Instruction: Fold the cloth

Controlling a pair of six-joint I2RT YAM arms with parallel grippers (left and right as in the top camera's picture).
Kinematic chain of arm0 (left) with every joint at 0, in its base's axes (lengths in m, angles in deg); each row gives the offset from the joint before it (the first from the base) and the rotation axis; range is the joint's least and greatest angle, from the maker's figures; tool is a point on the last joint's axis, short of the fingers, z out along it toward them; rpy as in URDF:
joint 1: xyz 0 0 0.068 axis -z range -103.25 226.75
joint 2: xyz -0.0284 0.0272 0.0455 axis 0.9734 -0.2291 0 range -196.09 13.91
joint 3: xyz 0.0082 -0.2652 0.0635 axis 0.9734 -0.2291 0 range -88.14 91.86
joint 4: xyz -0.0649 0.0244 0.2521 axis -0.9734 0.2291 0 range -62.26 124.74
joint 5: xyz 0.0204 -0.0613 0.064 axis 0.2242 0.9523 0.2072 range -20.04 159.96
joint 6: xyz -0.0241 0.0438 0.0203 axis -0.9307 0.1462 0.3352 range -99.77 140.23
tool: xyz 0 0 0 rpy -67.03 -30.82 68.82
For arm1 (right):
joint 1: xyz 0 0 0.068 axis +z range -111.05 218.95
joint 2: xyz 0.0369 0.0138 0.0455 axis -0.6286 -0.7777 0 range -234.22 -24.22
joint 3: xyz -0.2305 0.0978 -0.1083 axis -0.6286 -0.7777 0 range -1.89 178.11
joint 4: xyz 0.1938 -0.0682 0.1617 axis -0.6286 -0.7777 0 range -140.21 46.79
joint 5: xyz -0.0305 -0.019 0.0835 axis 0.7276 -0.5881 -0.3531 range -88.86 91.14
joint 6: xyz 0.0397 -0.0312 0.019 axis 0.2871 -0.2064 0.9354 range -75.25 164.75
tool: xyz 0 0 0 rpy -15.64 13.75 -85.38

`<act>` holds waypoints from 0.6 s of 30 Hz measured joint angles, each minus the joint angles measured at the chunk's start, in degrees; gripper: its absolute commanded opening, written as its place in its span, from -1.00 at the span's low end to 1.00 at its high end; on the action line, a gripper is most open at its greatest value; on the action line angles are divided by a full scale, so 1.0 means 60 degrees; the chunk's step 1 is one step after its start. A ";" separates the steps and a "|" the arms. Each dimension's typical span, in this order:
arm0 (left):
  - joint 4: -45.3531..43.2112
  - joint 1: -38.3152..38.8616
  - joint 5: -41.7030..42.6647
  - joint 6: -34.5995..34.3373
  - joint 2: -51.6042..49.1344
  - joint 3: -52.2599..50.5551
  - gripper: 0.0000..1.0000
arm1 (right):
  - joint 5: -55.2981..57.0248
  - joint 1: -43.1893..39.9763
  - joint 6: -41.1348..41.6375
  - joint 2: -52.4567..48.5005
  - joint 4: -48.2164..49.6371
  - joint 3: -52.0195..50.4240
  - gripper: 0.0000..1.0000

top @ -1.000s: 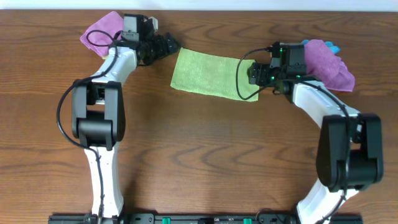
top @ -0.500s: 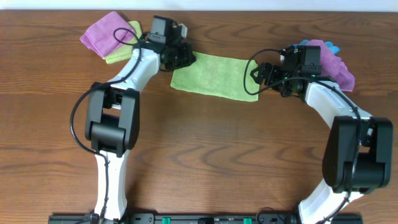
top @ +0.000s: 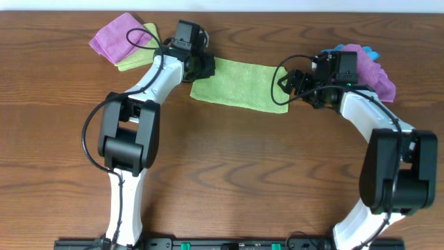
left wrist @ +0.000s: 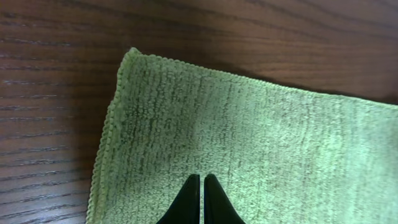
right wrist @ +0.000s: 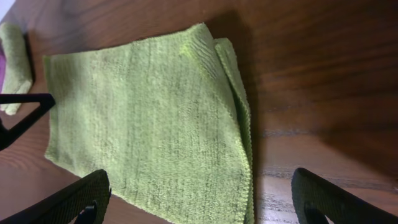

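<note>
The green cloth (top: 239, 85) lies flat toward the far side of the wooden table (top: 229, 173), about midway between the two arms. Its long axis runs left to right, and the right end dips a little nearer the robot's bases. At that right end the right wrist view shows a second layer peeping out under the top one, so I'd judge it is already doubled once. The left gripper (left wrist: 202, 186) hangs over the far left corner of the cloth. Its two dark fingertips are pressed together with only a hairline between them, and the pile beneath looks flat and unpinched. I take it as clenched on nothing, though whether the tips touch the fabric I cannot tell. The right gripper (top: 291, 83) sits just at the right short edge with its jaws spread wide, holding nothing, and the cloth stretches away from it toward the left arm. Each arm is thus stationed at one short end, the left over the fabric and the right at its border. To my eye the coming fold runs along the long axis, one short end carried across to the other. The right arm looks the readier, being already spread, while the left would have to part its fingers first. Off to the sides are a purple cloth (top: 114, 38) on a pale green one (top: 141, 47) far left, and another purple cloth (top: 372, 69) far right, well apart from the work.
</note>
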 measured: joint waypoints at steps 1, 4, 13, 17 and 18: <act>0.0015 0.0022 -0.0073 0.0000 -0.0018 0.0000 -0.88 | -0.0015 0.0000 0.0004 -0.0055 0.0000 0.0000 0.85; 0.0055 0.0058 -0.0266 0.0004 -0.0073 0.0000 -0.88 | -0.0018 0.0000 0.0004 -0.0204 -0.0007 0.0000 0.85; 0.0255 0.0062 -0.0590 0.0029 -0.0270 0.0000 -0.89 | -0.0055 0.0000 0.0076 -0.0510 0.0138 0.0000 0.83; 0.0248 0.0062 -0.0586 0.0029 -0.0350 0.0000 -0.88 | -0.0055 0.0000 0.0127 -0.0557 0.0186 0.0000 0.82; 0.0244 0.0062 -0.0586 0.0029 -0.0350 0.0000 -0.88 | -0.0055 0.0000 0.0142 -0.0561 0.0186 0.0000 0.81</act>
